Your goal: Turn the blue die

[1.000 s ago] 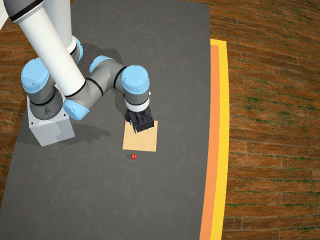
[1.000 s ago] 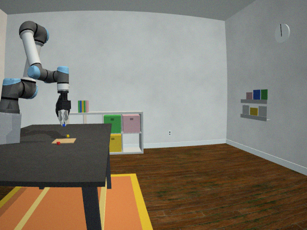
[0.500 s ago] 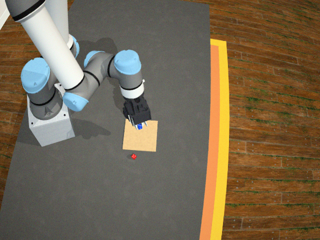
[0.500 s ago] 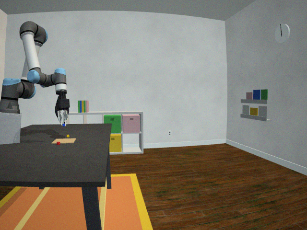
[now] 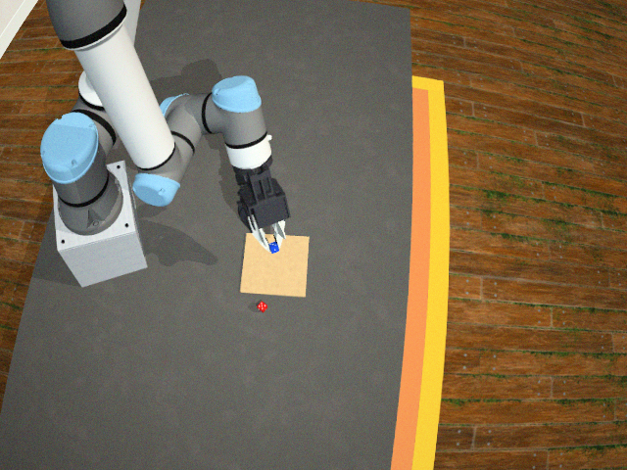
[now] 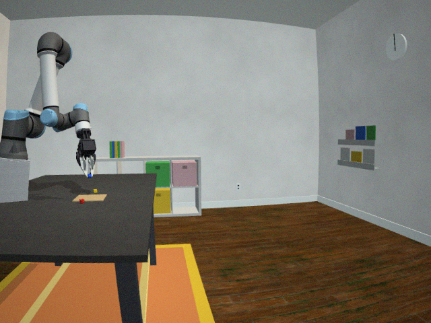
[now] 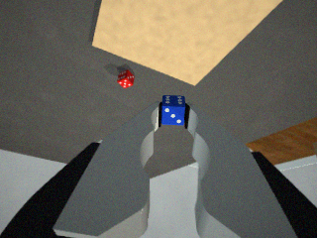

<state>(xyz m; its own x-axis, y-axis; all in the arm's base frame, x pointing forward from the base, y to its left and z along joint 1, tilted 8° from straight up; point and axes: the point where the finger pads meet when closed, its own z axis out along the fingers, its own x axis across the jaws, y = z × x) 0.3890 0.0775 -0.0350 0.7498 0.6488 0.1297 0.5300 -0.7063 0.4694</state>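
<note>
Mia: Where is the blue die (image 5: 273, 247) (image 6: 89, 175) (image 7: 173, 111)?

Ben: Up in the air. The gripper (image 5: 273, 246) (image 6: 89, 175) (image 7: 172, 104) has its two fingers pinched on its sides.

Mia: Which way does it point?

Ben: A side with three dots looks at the wrist camera. The dots go in a slanted line. Next to it is a side with more dots, too squished to count. I can't tell which number is on top.

Mia: Is it long one way?

Ben: No, it's a cube, so no side is the long one.

Mia: What's under it?

Ben: The dark table (image 5: 349, 202) (image 6: 87, 225) (image 7: 45, 94), with the tan mat (image 5: 275, 273) (image 6: 91, 197) (image 7: 173, 35) on it. The red die (image 5: 262, 306) (image 6: 81, 201) (image 7: 126, 78) sits near the mat, off it.

Mia: And the yellow die (image 6: 95, 190)?

Ben: By the mat's far edge in the outside view. Way behind is a white shelf (image 6: 199, 184).
</note>
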